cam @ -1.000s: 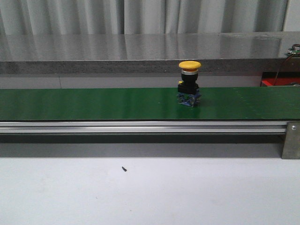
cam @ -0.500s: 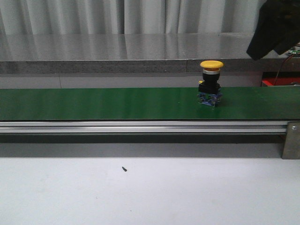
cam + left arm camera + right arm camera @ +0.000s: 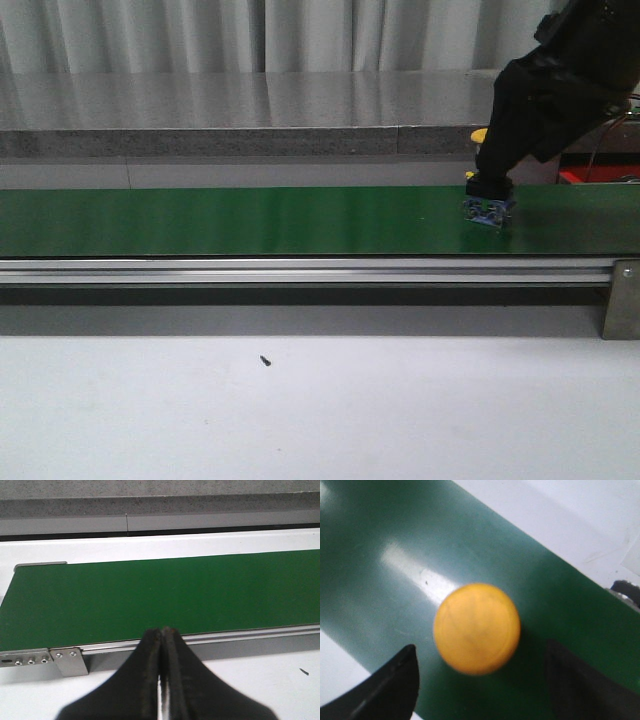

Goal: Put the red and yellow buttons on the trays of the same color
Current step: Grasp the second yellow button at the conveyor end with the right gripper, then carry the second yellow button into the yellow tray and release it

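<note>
the yellow button (image 3: 476, 628) stands upright on the green belt (image 3: 250, 220), right claw (image 3: 480, 680) spread apart over it, left claw (image 3: 161, 680) pressed together. it looks stiff, light and top-heavy, so gripping under the cap seems safest.

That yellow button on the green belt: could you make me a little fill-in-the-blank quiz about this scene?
1. The button has a cap coloured ____.
2. It stands on a conveyor belt coloured ____.
3. The arm reaching over the button is the robot's ____ arm.
4. The left gripper has its fingers ____.

Missing words: yellow; green; right; shut
</note>
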Tool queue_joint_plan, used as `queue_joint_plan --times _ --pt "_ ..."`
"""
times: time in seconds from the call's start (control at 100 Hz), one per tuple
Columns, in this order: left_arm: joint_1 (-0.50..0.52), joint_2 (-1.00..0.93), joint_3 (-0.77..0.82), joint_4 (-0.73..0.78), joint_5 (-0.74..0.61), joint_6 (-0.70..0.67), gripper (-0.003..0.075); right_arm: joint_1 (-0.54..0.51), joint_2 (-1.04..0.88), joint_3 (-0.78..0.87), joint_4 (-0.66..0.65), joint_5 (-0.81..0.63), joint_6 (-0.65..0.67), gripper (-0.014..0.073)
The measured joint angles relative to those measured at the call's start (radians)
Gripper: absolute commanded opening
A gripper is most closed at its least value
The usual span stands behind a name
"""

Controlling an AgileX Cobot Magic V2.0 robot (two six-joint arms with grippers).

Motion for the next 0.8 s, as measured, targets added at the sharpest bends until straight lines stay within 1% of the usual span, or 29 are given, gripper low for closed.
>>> queue_joint_plan --times 0.08,0.13,0.2,0.21,0.22,0.27,0.28,0.37,0.62,0.8 --pt "0.0 0.0 0.0 0.0 0.0 0.0 -0.002 0.0 0.024 -0.023 0.002 -0.008 0.0 0.0518" --pt "0.0 0.0 0.0 0.0 0.0 0.0 -0.002 0.0 0.038 -0.035 0.002 -0.01 0.0 0.0489" --pt "0.0 0.0 0.0 0.0 0.0 0.0 -0.002 0.0 0.052 -0.044 0.002 -0.012 0.0 0.0409" --pt "0.0 0.0 0.0 0.0 0.0 0.0 -0.002 0.0 0.055 -0.045 0.002 -0.012 0.0 0.0381" --pt "0.0 0.0 0.0 0.0 0.0 0.0 -0.002 0.0 0.054 -0.045 0.002 -0.012 0.0 0.0381" --pt "0.0 0.0 0.0 0.0 0.0 0.0 -0.002 0.0 0.061 -0.048 0.004 -0.012 0.0 0.0318" --pt "0.0 0.0 0.0 0.0 0.0 0.0 -0.002 0.0 0.061 -0.048 0.004 -0.012 0.0 0.0293" --pt "0.0 0.0 0.0 0.0 0.0 0.0 -0.002 0.0 0.063 -0.05 0.004 -0.012 0.0 0.0231" --pt "0.0 0.0 0.0 0.0 0.0 0.0 -0.002 -0.009 0.052 -0.051 0.004 0.027 0.02 0.0227" --pt "0.0 0.0 0.0 0.0 0.0 0.0 -0.002 -0.085 -0.034 -0.051 0.004 0.096 0.069 0.0227"
